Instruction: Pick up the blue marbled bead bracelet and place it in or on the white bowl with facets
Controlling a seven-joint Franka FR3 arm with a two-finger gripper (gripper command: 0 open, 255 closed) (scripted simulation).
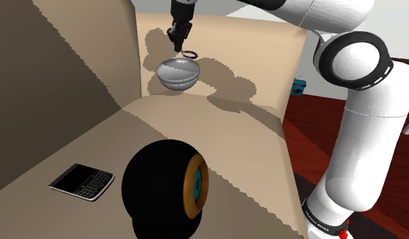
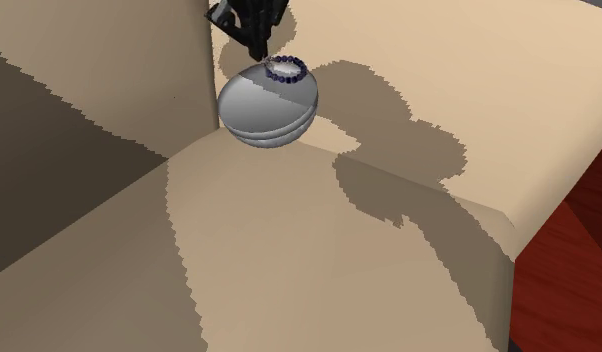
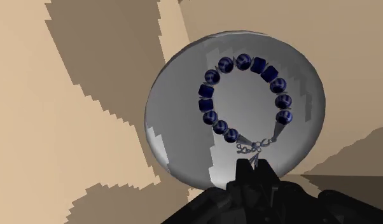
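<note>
The blue bead bracelet (image 3: pixel 209 95) is a ring of dark blue beads with a small metal clasp. My gripper (image 3: pixel 252 167) is shut on that clasp end, and the ring hangs over the inside of the grey-white bowl (image 3: pixel 177 127). In the shoulder view the gripper (image 1: pixel 178 42) points down at the bowl's (image 1: pixel 177 73) far rim, with the bracelet (image 1: pixel 189 53) beside its tips. From the second exterior view, the bracelet (image 2: pixel 286 68) sits level over the bowl's (image 2: pixel 267 108) far edge, under the gripper (image 2: pixel 255 50).
The bowl stands on a tan cushioned surface close to an upright tan wall (image 1: pixel 121 54). Nearer the stand lie a black phone (image 1: pixel 81 181) and a black ball-shaped object with an orange ring (image 1: pixel 162 187). Red floor (image 2: pixel 569 260) lies beyond the surface's edge.
</note>
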